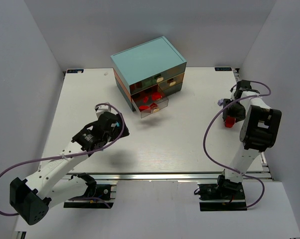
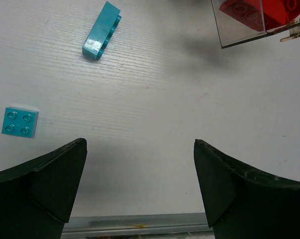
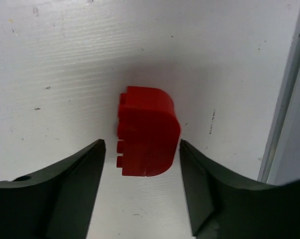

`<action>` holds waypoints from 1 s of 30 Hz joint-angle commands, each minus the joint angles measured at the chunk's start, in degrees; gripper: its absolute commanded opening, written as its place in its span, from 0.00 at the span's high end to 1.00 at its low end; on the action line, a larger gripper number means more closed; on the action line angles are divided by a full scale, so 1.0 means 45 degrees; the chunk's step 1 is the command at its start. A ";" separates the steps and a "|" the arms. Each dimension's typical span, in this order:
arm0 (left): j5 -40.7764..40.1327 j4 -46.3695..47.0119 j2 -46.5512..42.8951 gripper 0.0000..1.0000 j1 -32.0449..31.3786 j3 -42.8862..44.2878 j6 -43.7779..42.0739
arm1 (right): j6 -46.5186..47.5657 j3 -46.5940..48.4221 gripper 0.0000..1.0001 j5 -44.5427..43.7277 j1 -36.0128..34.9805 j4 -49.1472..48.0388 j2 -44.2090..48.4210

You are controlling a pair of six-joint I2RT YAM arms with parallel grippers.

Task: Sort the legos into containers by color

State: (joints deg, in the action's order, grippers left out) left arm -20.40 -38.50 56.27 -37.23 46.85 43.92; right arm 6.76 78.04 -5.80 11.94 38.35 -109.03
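Jaws of the right hand (image 3: 142, 144) stand apart, one on each side of a red brick (image 3: 147, 132) lying on the white surface (image 3: 65, 59). In the wrist view the jaw on the right meets the brick's rounded edge, touching it or nearly so. A sliver of surface shows between the other jaw and the brick's stepped side, so the brick is straddled, not clamped. It sits near the right edge of the surface, about halfway back, just beside the grey rail (image 3: 284, 99) along that edge.

The left hand (image 2: 140, 144) is spread wide with nothing between its jaws, over bare surface left of the middle. Ahead of it lie two cyan bricks, well apart: a square cyan brick (image 2: 19, 122), studs up, near one jaw, and a long cyan brick (image 2: 101, 31) farther off, at a slant. Beyond them a clear drawer (image 1: 157, 110) stands pulled out from the middle level of the teal-topped chest (image 1: 147, 59). The drawer holds red bricks (image 2: 249, 12), and the chest is at the far edge.
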 commanded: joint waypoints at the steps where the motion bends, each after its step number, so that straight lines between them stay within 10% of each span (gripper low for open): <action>1: -0.0290 -0.0311 -0.0667 0.02 0.0051 -0.0040 0.0395 | 0.0020 0.0568 0.36 0.0039 0.0060 -0.0105 0.0050; 9: 0.0334 0.0467 -0.1020 0.02 0.0051 -0.0274 0.0417 | 0.0274 0.0333 0.87 0.1965 0.0041 0.0754 0.0966; 24: 0.7148 0.6542 0.1888 0.03 -0.0183 0.0915 -0.0542 | 0.4392 0.3670 1.00 1.3996 -0.1733 0.4464 0.2452; 30: 0.8262 0.7909 0.3120 0.02 -0.0028 0.2379 -0.0542 | 0.5975 0.3674 1.00 1.4531 -0.3529 0.4507 0.3544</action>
State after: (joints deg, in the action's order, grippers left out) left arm 10.98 -9.87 70.46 -37.78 52.99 42.15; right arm 27.92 93.51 52.84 -0.27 56.51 -97.25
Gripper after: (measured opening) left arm 0.975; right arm 0.502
